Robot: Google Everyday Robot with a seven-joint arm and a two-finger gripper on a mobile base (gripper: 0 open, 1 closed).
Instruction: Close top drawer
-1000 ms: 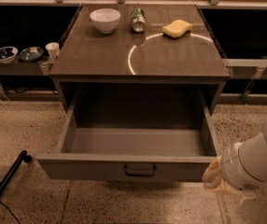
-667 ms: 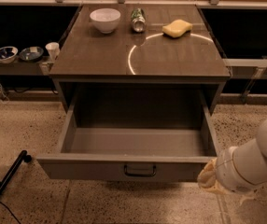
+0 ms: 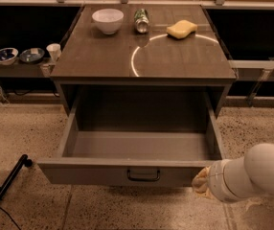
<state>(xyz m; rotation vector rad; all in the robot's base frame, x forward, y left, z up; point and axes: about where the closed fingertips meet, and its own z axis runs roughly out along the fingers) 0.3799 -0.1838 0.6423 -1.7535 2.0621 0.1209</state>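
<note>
The top drawer (image 3: 89,173) of the grey cabinet is pulled far out toward me and its inside is empty. Its flat front carries a small dark bail handle (image 3: 143,176) at the centre. The lower drawers are hidden behind it. My gripper (image 3: 201,181), at the end of a white arm coming in from the lower right, sits at the right end of the drawer's front, touching or nearly touching the front right corner.
On the cabinet top (image 3: 146,61) stand a white bowl (image 3: 108,20), a can (image 3: 141,20) on its side and a yellow sponge (image 3: 181,28). A low shelf at left holds two small bowls (image 3: 5,55) and a white cup (image 3: 53,51). A black bar (image 3: 5,188) crosses the floor at lower left.
My arm and gripper have moved left and down, from beside the drawer to its front right corner. The drawer has not visibly moved.
</note>
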